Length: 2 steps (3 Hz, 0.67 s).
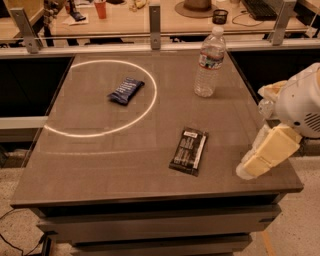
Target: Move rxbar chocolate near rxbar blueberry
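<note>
The rxbar chocolate [188,151], a flat black wrapper with white lettering and a pale strip on its right edge, lies on the table's front right part. The rxbar blueberry [125,90], a dark blue crinkled wrapper, lies at the back left, inside a pale ring of light [145,112] on the tabletop. My gripper [254,166], cream-coloured below a white arm housing [302,102], hangs over the table's right front edge. It is to the right of the chocolate bar, apart from it, and holds nothing that I can see.
A clear plastic water bottle [209,62] stands upright at the back right of the grey table [100,165]. Behind the table run a metal rail [155,46] and a desk with a red cup [100,8] and clutter.
</note>
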Available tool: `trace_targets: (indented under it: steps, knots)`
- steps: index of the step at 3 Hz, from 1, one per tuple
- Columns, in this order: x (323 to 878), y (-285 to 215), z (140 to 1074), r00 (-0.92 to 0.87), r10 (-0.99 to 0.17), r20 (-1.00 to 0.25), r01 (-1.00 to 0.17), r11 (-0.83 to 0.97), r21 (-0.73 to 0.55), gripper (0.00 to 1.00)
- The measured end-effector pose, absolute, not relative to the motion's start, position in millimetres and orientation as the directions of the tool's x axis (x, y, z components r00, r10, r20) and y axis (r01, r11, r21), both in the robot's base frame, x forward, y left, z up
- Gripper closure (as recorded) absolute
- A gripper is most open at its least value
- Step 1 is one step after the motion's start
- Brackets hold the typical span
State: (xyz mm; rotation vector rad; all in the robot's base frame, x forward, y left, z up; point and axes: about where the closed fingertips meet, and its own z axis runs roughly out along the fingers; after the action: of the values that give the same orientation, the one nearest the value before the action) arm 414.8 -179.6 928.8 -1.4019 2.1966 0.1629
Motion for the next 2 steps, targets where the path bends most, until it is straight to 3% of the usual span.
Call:
trace_targets:
  steps: [2]
  knots:
    - [429,-158,876,-0.313,-0.770,-0.556,-0.857,0.482,-0.184,0.00]
